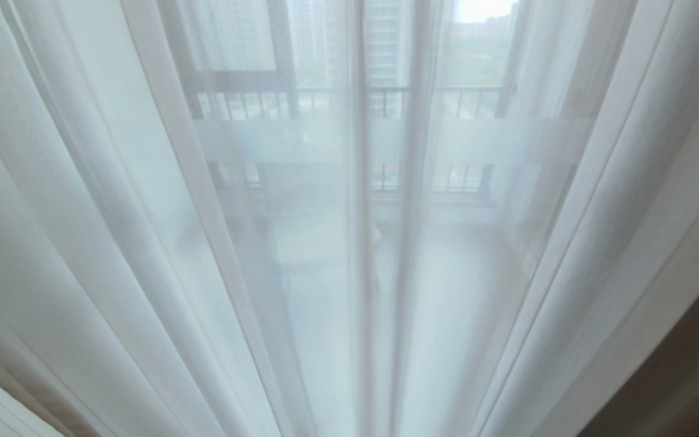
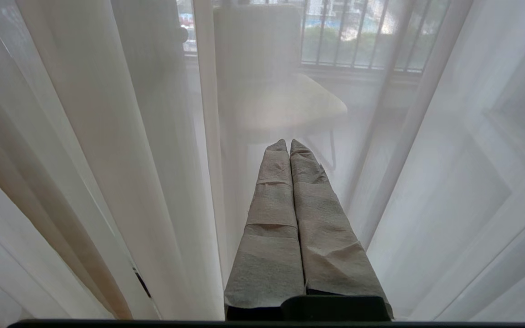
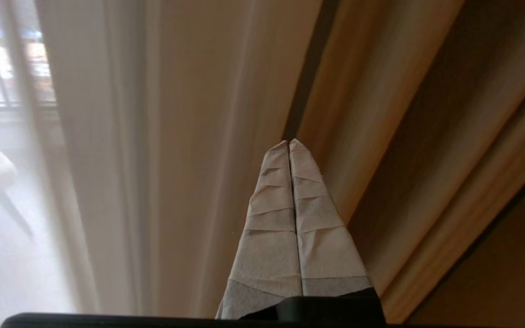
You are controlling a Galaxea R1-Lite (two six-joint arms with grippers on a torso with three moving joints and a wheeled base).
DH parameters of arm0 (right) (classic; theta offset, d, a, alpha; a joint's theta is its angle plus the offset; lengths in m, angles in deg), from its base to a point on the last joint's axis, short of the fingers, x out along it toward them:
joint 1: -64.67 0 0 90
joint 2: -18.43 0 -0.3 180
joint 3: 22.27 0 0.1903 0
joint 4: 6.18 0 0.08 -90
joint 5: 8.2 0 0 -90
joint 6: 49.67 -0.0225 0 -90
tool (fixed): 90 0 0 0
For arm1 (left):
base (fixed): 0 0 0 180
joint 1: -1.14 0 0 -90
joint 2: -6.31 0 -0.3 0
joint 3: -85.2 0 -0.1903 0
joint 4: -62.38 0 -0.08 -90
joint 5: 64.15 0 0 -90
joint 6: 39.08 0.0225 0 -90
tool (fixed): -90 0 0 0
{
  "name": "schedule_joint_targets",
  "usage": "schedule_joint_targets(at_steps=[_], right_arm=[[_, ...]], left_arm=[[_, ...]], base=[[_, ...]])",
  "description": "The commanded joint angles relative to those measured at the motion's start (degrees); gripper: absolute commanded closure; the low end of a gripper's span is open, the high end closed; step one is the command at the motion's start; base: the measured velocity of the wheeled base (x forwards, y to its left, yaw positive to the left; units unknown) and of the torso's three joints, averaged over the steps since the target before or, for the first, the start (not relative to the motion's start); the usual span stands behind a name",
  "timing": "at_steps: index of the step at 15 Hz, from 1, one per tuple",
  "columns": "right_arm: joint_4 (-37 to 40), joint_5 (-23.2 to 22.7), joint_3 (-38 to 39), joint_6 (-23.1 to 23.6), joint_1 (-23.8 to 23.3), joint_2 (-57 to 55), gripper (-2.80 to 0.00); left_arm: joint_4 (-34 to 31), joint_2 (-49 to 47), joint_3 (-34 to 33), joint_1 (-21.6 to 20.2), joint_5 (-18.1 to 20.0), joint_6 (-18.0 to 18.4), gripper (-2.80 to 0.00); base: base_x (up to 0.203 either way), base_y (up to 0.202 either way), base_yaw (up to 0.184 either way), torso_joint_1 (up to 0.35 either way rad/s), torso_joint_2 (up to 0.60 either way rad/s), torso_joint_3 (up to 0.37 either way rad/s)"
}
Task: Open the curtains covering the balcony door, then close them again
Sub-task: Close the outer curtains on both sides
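Curtains (image 1: 143, 243): white sheers drawn, filling the head view
Balcony door (image 1: 386, 139): frosted band, centre, behind sheers
Left gripper (image 2: 289, 142): closed, empty, facing sheers
Right gripper (image 3: 289, 142): closed, empty, before beige drapes

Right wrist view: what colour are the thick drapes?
Beige-tan thick woven drapes, plain, in vertical folds; right wrist view shows them best.
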Motion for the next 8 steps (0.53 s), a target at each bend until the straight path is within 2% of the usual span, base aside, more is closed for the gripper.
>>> schedule_joint_targets(at_steps=[1,4,5,8], right_arm=[[-0.02,0.0,-0.24,0.18,-4.84,-4.12,0.0],[-0.22,-0.19,-2.34,0.29,-9.23,-7.42,0.0],[-0.08,-0.24,-2.62,0.26,-10.45,-8.16,-2.8],[-0.72,0.27,-2.82,0.34,-12.63,-8.58,-2.8]], left_arm=[[0.02,0.05,0.0,-0.02,-0.03,-0.04,0.0],[0.02,0.05,0.0,-0.02,-0.03,-0.04,0.0],[0.02,0.05,0.0,-0.02,-0.03,-0.04,0.0],[0.02,0.05,0.0,-0.02,-0.03,-0.04,0.0]], base=[[0.0,0.0,0.0,0.0,0.0,0.0],[0.0,0.0,0.0,0.0,0.0,0.0],[0.0,0.0,0.0,0.0,0.0,0.0],[0.0,0.0,0.0,0.0,0.0,0.0]])
